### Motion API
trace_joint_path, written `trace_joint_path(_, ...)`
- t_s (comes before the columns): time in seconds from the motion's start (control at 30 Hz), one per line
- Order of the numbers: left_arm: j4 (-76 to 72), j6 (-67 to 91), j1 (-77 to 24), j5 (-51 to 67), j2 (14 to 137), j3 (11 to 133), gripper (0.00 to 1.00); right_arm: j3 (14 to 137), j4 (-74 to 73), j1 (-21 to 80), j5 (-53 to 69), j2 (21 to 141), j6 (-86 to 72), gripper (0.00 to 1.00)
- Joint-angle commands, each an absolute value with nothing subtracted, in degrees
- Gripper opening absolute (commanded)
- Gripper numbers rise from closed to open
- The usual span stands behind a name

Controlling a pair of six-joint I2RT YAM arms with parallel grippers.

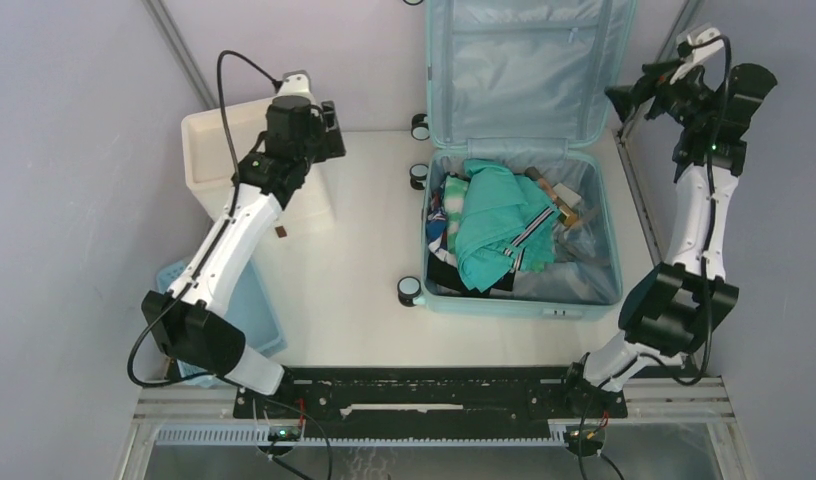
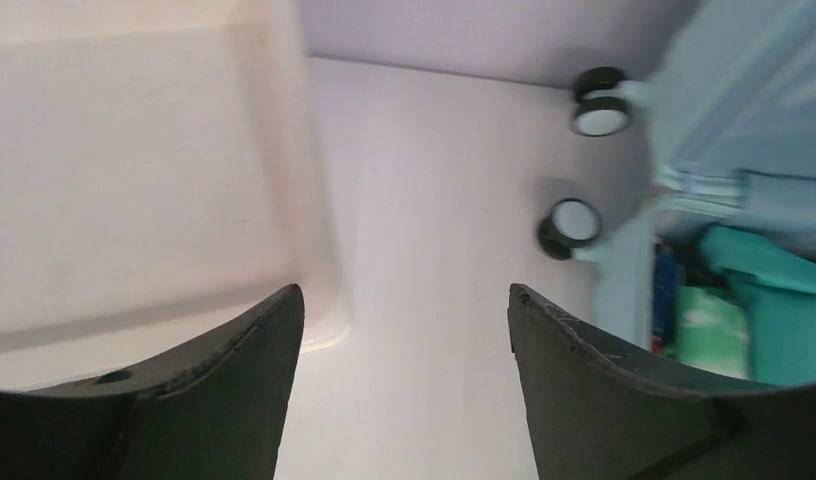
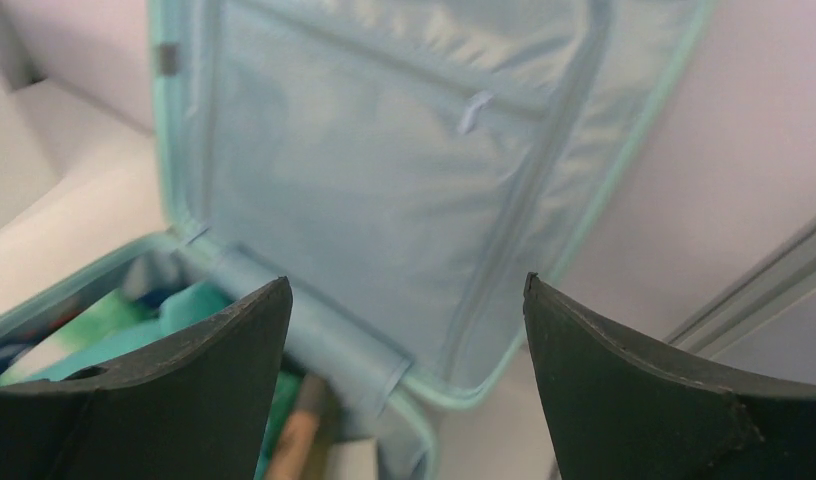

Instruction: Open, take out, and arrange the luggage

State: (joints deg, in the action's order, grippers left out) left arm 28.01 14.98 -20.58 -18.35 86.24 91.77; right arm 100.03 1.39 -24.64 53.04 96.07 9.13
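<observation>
The light-blue luggage [image 1: 584, 300] lies open on the table, its lid [image 1: 529, 60] propped upright against the back wall. The base holds a pile of clothes with a teal garment [image 1: 494, 225] on top. My left gripper [image 1: 329, 130] is open and empty, above the table between the white open-topped bin and the luggage; its wrist view [image 2: 404, 292] shows two wheels [image 2: 572, 222] and the luggage's left side [image 2: 744, 110]. My right gripper [image 1: 624, 100] is open and empty, raised by the lid's right edge; its wrist view [image 3: 406, 280] faces the lid lining [image 3: 384, 170].
A white open-topped bin [image 1: 224, 150] stands at the back left, also in the left wrist view [image 2: 134, 180]. A blue lattice basket [image 1: 259, 310] sits at the near left under the left arm. A metal frame post [image 1: 639, 190] runs along the luggage's right side.
</observation>
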Motion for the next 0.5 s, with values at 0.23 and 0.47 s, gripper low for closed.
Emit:
trace_joint_path(0.23,38.6,14.1,-13.5,-24.9,97.6,103.4,0.80,79.7,-27.1,-16.9,59.0,80.0,29.2,0.92)
trace_joint_path(0.47,39.9,14.4,-13.0,-17.5,101.8,107.0,0.56,76.0,-33.0,-11.0,59.2,76.6,31.9,0.91)
